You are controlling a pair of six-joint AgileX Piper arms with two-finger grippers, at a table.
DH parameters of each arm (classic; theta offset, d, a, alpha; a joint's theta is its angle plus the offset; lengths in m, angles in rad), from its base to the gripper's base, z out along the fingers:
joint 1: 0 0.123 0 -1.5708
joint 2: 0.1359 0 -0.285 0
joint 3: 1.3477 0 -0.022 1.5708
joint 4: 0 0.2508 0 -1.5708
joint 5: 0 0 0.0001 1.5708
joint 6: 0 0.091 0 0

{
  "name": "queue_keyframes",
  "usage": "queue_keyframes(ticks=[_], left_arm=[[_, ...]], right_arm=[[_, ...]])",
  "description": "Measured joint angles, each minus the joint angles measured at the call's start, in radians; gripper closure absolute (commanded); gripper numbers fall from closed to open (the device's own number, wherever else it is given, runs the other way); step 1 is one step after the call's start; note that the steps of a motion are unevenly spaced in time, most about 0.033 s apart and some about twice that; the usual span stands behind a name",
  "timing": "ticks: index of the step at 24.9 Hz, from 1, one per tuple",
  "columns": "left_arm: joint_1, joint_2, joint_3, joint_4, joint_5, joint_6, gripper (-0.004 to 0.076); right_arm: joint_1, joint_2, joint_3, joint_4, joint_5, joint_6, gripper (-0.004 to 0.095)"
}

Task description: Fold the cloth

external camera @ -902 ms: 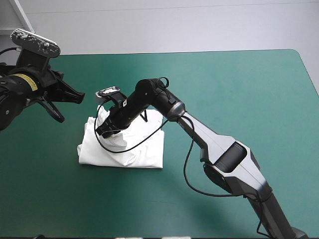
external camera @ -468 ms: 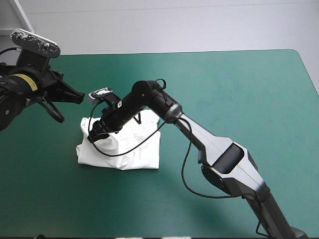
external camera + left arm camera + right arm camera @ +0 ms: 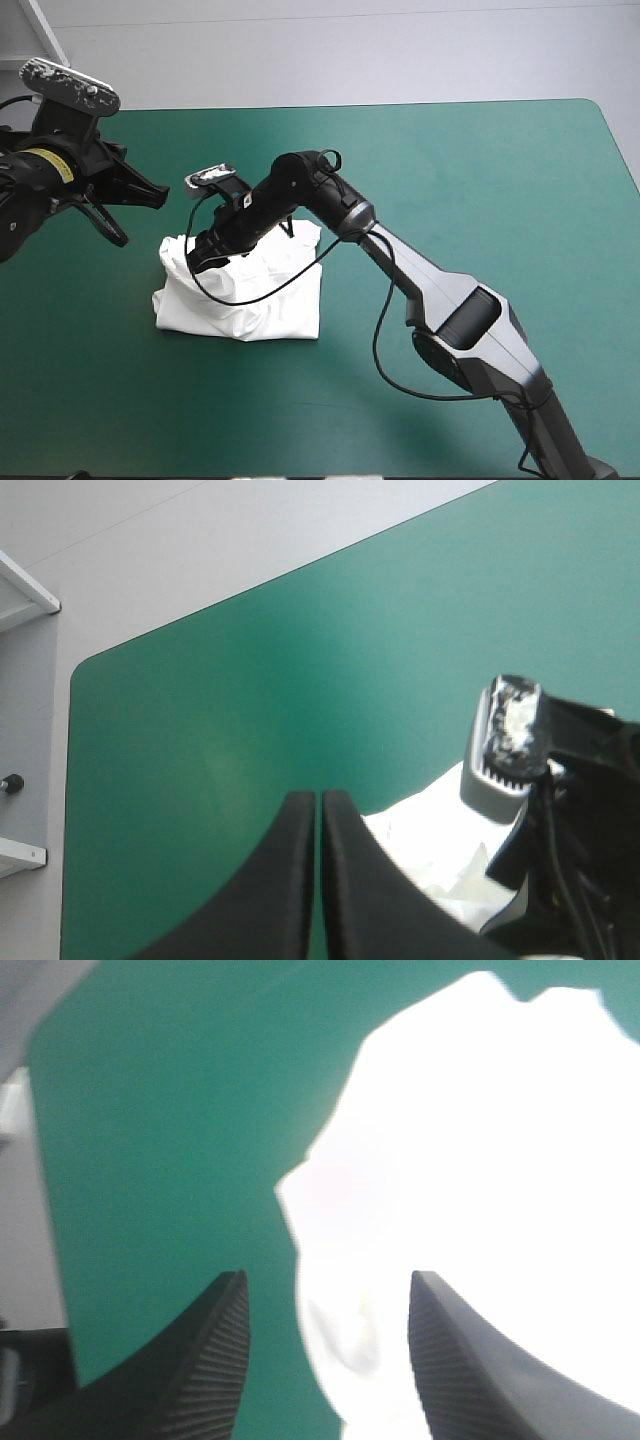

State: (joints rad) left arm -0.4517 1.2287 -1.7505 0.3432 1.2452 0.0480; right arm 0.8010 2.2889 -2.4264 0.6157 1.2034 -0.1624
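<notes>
Nearest the camera, across the bottom of the high view, the table [image 3: 120, 420] shows only its teal-green cover. A little farther in, left of the frame's centre, the T-shirt [image 3: 262, 305] lies as a folded white bundle, roughly rectangular. Its lower and right edges are fairly straight, and its upper-left part is rumpled and raised.

The right gripper [image 3: 203, 260] reaches in from the lower right and hangs over that rumpled corner. In its own wrist view the two black fingers stand well apart with nothing between them. The white cloth lies ahead of and under one finger, with bare cover ahead of the other. Whether the fingertips touch the cloth is not clear.

Farther back, at the upper left of the high view, the left gripper [image 3: 160, 196] is held above the table, apart from the bundle. Its fingers are pressed together into one point and hold nothing.

The folding looks largely finished, since the shirt is already down to a compact bundle. What seems left is to flatten or tuck the loose upper-left corner and draw the arms clear.
</notes>
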Motion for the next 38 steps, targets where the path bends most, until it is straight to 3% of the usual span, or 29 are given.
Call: queue_keyframes(ticks=[4, 6, 10, 12, 16, 23, 28, 30, 38], left_arm=[[0.000, -0.015, 0.000, 0.010, 0.000, 0.000, 0.0705], [0.000, -0.017, 0.000, 0.010, 0.000, 0.000, 0.0705], [0.000, -0.017, 0.000, 0.009, 0.000, 0.000, 0.0705], [0.000, -0.016, 0.006, -0.010, 0.000, 0.000, 0.0705], [0.000, 0.005, 0.056, -0.072, 0.000, 0.011, 0.0705], [0.000, 0.015, 0.086, -0.074, 0.000, 0.016, 0.0705], [0.000, 0.015, 0.086, -0.072, 0.000, 0.016, 0.0705], [0.000, 0.015, 0.086, -0.072, 0.000, 0.016, 0.0705], [0.000, 0.015, 0.086, -0.071, 0.000, 0.016, 0.0705]], right_arm=[[-0.033, -0.119, 0.065, -0.172, 0.005, 0.059, 0.0456], [-0.076, -0.212, 0.183, -0.182, 0.004, 0.074, 0.0456], [-0.153, -0.357, 0.517, -0.156, -0.025, 0.046, 0.0453], [-0.179, -0.403, 0.699, -0.118, -0.129, -0.012, 0.0451], [-0.179, -0.387, 0.863, -0.017, -0.285, -0.110, 0.0441], [-0.179, -0.327, 0.877, -0.058, -0.345, -0.123, 0.0425], [-0.191, -0.327, 0.878, -0.137, -0.352, -0.087, 0.0302], [-0.198, -0.327, 0.878, -0.157, -0.352, -0.077, 0.0296], [-0.201, -0.305, 0.878, -0.078, -0.352, -0.093, 0.0298]])
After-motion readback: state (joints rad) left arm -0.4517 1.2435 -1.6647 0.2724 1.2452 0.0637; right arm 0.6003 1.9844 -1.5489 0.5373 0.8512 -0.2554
